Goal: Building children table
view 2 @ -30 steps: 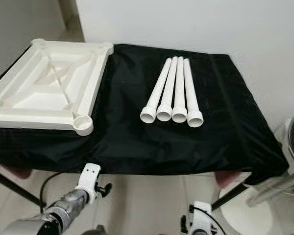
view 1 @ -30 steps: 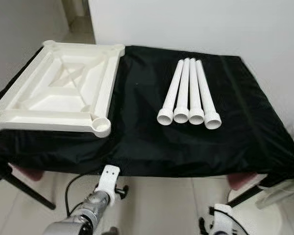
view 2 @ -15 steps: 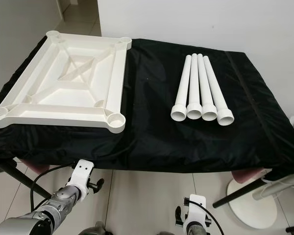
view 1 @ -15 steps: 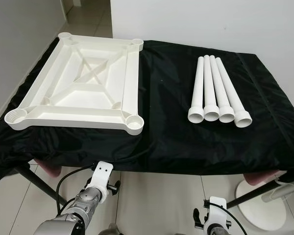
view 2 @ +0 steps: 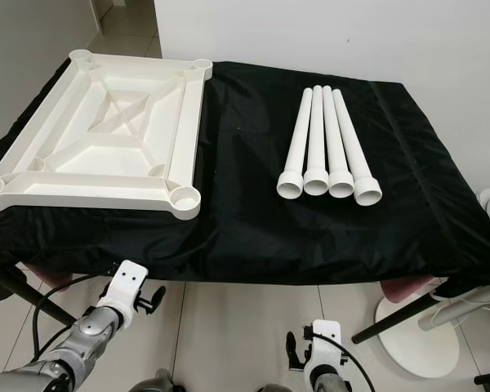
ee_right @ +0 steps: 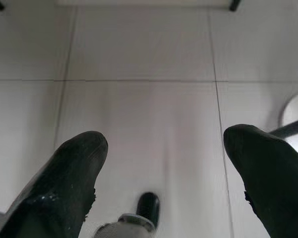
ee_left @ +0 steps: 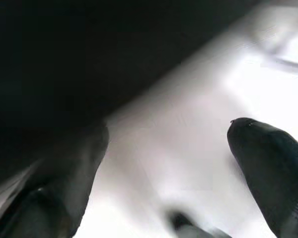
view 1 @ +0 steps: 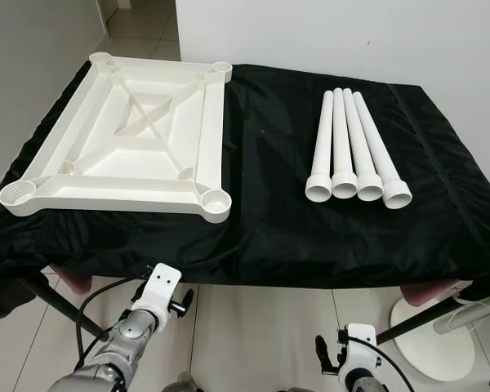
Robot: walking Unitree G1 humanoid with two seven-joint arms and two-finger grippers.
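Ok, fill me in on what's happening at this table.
Nothing is being handled yet. The robot stands facing a table draped in black cloth. On it, to the left, lies the white tabletop, underside up with its corner sockets showing. To the right lie four white legs side by side. The left gripper and right gripper hang low below the table edge, fingers apart and holding nothing.

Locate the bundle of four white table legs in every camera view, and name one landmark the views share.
Left eye view: four white table legs lie side by side right of centre on the black cloth.
Right eye view: same bundle, slightly nearer the centre.
Left wrist view: not in it.
Right wrist view: not in it.
Shared landmark in both eye views: the upturned white tabletop, lying to the left of the legs.
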